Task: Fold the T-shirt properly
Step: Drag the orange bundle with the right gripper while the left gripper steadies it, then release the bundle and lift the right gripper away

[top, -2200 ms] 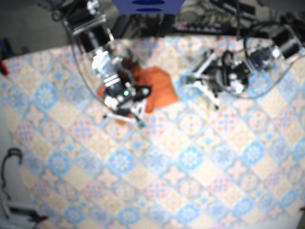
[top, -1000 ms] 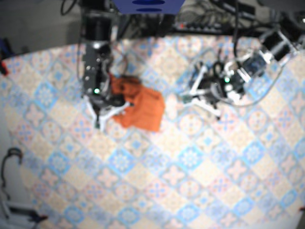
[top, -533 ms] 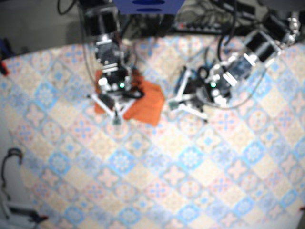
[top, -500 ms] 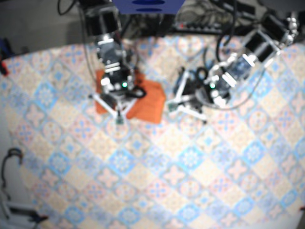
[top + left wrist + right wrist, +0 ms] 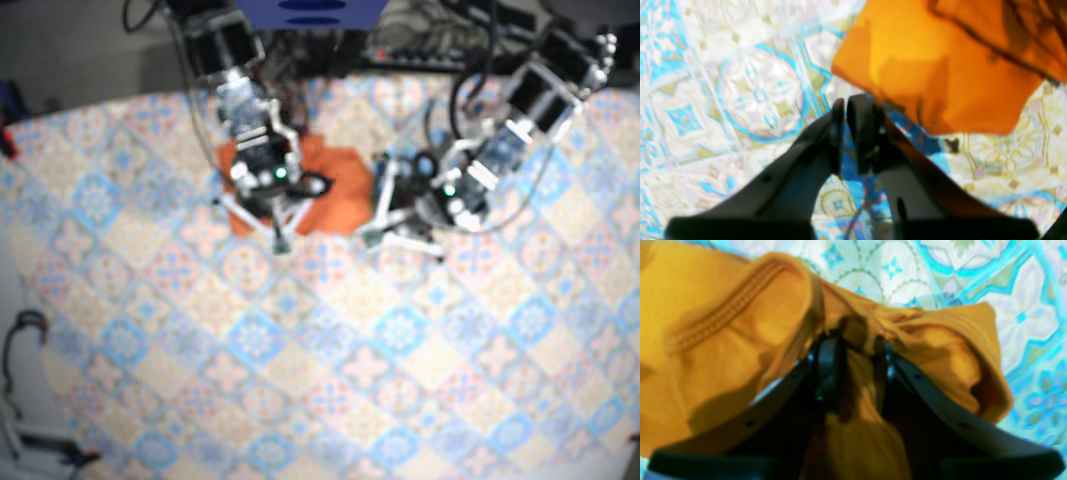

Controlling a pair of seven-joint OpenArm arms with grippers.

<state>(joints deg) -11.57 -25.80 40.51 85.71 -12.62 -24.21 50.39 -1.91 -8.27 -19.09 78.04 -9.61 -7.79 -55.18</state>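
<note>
My right tool is clamped on a bunched fold of the T-shirt near the desk's far edge. My left tool is pinched together and empty, with the shirt's free corner just ahead of it.

T-shirt, right arm, left arm crowd far centre; table open everywhere nearer.

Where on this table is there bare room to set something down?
The tablecloth below both grippers in the base view is bare. It is crowded near the far edge: the T-shirt is bunched in the right gripper, and the left gripper is beside its corner.
</note>
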